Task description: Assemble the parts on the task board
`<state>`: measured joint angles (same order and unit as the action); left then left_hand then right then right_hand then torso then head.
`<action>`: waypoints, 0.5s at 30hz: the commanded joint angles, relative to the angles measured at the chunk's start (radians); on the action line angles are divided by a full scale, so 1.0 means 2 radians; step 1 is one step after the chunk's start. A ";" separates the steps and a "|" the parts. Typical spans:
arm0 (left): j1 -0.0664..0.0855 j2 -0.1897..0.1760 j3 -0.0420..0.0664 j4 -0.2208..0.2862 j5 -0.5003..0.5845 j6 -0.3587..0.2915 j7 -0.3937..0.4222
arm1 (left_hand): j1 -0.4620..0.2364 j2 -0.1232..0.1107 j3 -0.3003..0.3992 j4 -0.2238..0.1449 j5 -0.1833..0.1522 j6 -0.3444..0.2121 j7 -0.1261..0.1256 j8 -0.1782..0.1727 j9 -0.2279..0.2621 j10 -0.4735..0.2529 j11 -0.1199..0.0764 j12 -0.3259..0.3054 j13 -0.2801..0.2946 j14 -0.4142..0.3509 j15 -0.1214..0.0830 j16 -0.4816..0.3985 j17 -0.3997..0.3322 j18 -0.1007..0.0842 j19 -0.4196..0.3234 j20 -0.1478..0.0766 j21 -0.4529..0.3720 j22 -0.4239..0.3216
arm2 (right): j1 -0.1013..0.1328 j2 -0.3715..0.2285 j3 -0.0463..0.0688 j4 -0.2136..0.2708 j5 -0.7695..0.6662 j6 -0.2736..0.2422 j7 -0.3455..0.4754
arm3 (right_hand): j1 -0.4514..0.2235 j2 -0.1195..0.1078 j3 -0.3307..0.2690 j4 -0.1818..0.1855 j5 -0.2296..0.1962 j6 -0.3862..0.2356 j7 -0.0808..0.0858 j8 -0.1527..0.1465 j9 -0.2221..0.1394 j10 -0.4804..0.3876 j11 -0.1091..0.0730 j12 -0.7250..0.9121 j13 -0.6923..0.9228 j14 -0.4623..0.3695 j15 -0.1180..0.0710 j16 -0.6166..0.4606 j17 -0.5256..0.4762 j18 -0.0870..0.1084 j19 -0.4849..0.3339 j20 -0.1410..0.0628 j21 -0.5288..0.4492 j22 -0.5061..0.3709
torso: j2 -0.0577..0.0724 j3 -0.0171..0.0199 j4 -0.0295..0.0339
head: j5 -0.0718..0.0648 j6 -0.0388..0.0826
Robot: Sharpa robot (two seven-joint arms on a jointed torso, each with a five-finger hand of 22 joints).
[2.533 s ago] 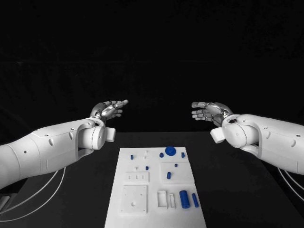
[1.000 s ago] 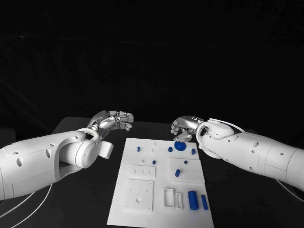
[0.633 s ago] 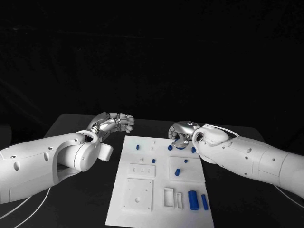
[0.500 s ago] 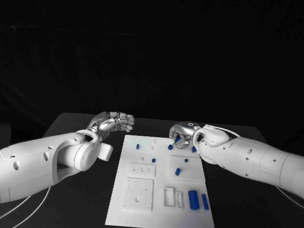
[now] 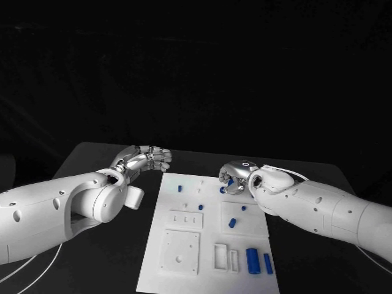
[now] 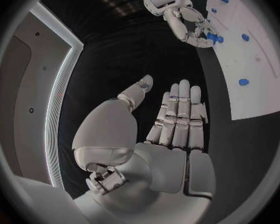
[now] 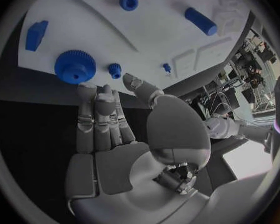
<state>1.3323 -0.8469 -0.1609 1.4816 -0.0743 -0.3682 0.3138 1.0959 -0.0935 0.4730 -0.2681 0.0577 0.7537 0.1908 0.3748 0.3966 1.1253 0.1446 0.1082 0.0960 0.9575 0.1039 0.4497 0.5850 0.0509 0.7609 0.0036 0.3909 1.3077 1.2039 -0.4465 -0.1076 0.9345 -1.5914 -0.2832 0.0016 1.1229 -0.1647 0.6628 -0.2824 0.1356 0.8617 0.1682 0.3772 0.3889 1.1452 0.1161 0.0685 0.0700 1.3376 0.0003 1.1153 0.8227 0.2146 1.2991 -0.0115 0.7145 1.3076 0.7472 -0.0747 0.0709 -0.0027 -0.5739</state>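
Note:
The white task board (image 5: 207, 233) lies lengthwise in the middle of the table. My right hand (image 5: 232, 174) is down at its far end, fingers stretched toward the large blue gear (image 7: 74, 66), fingertips just short of it and the thumb apart; whether they touch I cannot tell. A small blue gear (image 7: 115, 70) stands beside it. My left hand (image 5: 145, 158) hangs off the board's far left corner, fingers straight (image 6: 177, 119) and nothing in the palm. Two blue cylinders (image 5: 252, 257) lie at the near right.
More blue parts sit on the board: a peg (image 5: 177, 189) at the far left, a short cylinder (image 5: 232, 222) mid-right, a block (image 7: 36, 35) and a round piece (image 7: 129, 2). White recessed blocks (image 5: 179, 250) fill the near left. Black table (image 5: 90, 165) surrounds the board.
Both hands have come down from raised positions and moved inward. The right hand has reached the board's far end by the large gear; the left has moved to just beyond the far left corner.

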 commanded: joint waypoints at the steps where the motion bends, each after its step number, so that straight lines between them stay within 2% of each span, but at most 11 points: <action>1: 0.002 0.000 0.001 0.004 0.001 0.006 0.005 | -0.006 0.001 0.001 0.001 -0.003 0.002 0.002 -0.003 0.001 -0.002 0.000 -0.003 -0.001 0.000 0.001 -0.003 0.001 0.000 -0.003 0.000 0.002 0.010 | -0.001 0.000 0.000 -0.001 -0.014 0.000 -0.002 | 0.002 -0.002 0.004 0.000 -0.003 -0.002 0.000 -0.003 0.001 -0.003 -0.001 -0.001 0.000 -0.004 -0.001 0.004 -0.001 0.024 0.013 -0.018 0.003 0.012 | 0.006 -0.0012 0.0025 | 0.000 0.000; 7: 0.004 0.000 0.001 0.004 0.001 0.006 0.005 | -0.007 0.001 0.001 0.002 -0.003 0.002 0.002 -0.003 0.001 -0.002 0.000 -0.004 -0.001 0.000 0.001 -0.004 0.001 0.000 -0.003 0.000 0.002 0.010 | -0.002 0.002 0.000 0.000 -0.015 0.000 -0.002 | 0.003 -0.002 0.006 0.000 -0.003 -0.001 0.000 -0.003 0.001 -0.001 -0.001 0.000 0.000 -0.005 -0.001 0.005 -0.002 0.024 0.013 -0.018 0.005 0.012 | 0.013 -0.0017 0.0017 | -0.001 0.002; 10: 0.004 0.001 0.001 0.004 0.001 0.006 0.005 | -0.008 0.001 0.001 0.002 -0.003 0.002 0.002 -0.003 0.001 -0.002 0.000 -0.004 -0.001 0.000 0.001 -0.004 0.001 0.000 -0.003 0.000 0.002 0.010 | -0.003 0.003 0.000 -0.002 -0.017 0.001 -0.002 | 0.003 -0.002 0.006 0.000 -0.003 -0.001 0.000 -0.003 0.001 -0.001 -0.001 0.000 0.000 -0.005 -0.001 0.006 -0.002 0.024 0.013 -0.018 0.005 0.012 | 0.016 -0.0021 0.0019 | 0.003 0.003; 15: 0.004 0.001 0.001 0.003 0.002 0.006 0.005 | -0.008 0.001 0.002 0.003 -0.003 0.002 0.002 -0.004 0.001 -0.003 0.001 -0.005 -0.001 0.000 0.000 -0.004 0.002 0.000 -0.003 0.000 0.003 0.010 | -0.004 0.001 0.000 -0.002 -0.021 0.003 -0.002 | 0.003 -0.001 0.009 0.001 -0.005 0.003 -0.001 -0.002 0.003 0.005 -0.003 0.002 0.002 -0.006 -0.002 0.008 -0.005 0.024 0.012 -0.018 0.007 0.011 | 0.019 -0.0032 0.0027 | 0.001 0.003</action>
<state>1.3388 -0.8461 -0.1607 1.4862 -0.0737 -0.3681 0.3140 1.0880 -0.0935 0.4753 -0.2659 0.0578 0.7537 0.1908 0.3711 0.3973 1.1253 0.1446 0.1044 0.0951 0.9575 0.1039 0.4458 0.5872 0.0508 0.7594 0.0053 0.3908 1.3076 1.1988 -0.4428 -0.1059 0.9309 -1.6098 -0.2851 -0.0001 1.1229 -0.1647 0.6757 -0.2808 0.1316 0.8617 0.1681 0.3772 0.3937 1.1496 0.1117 0.0687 0.0719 1.3342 -0.0035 1.1268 0.8134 0.2136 1.2956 -0.0153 0.7262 1.3075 0.7791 -0.0796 0.0754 0.0015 -0.5677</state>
